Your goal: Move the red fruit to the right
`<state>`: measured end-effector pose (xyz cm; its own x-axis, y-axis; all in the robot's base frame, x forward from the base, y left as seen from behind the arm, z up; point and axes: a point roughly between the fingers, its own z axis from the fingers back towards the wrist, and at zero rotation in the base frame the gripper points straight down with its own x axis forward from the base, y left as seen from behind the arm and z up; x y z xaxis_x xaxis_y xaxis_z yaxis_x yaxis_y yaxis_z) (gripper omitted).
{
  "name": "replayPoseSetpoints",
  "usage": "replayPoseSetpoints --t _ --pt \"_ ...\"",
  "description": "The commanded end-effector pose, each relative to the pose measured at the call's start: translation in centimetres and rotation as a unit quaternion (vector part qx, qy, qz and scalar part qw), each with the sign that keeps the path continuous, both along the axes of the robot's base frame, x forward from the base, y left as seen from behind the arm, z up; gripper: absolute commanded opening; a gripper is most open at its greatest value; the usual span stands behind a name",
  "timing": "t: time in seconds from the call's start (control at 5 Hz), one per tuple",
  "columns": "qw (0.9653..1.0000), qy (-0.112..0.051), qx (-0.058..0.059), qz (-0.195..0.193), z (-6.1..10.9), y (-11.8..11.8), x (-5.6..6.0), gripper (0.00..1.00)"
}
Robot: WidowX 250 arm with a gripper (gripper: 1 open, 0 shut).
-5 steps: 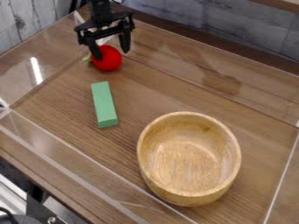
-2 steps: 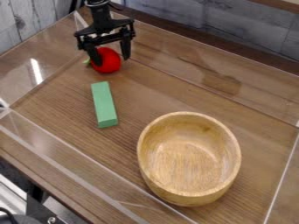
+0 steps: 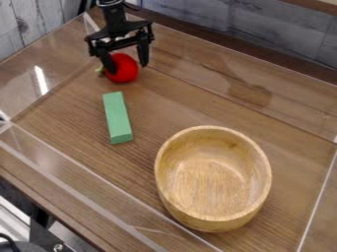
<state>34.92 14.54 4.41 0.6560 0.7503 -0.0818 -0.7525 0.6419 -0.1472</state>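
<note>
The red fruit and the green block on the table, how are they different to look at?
The red fruit is small, round and bright red; the green block is a long, flat-sided rectangular bar.

The fruit sits near the far left corner, directly under the open gripper; the block lies nearer the camera with nothing over it.

The fruit has a bit of green on top; the block is plain green.

Both rest on the wooden table, each much smaller than the wooden bowl.

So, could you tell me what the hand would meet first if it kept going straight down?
Probably the red fruit: the open hand points down right over it, fingers either side. Below that is the table.
</note>
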Motion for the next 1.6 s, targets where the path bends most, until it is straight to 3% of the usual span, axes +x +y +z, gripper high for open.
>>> replayPoseSetpoints --t 0.0,0.2,0.6,0.8,1.0,1.4 --pt "0.9989 -0.041 0.014 -0.02 2.9 -0.7 0.5 1.0" --pt "0.999 -0.04 0.017 0.005 2.8 -0.7 1.5 0.0" --pt "0.9973 -0.072 -0.002 0.014 8.0 -5.9 1.8 0.0" --pt "0.9973 -0.072 -0.009 -0.006 8.7 -10.5 2.2 0.0" --pt "0.9964 -0.072 -0.008 -0.046 8.3 -15.6 2.4 0.0" --pt "0.9886 -0.062 0.007 -0.137 5.3 -23.3 3.0 0.0"
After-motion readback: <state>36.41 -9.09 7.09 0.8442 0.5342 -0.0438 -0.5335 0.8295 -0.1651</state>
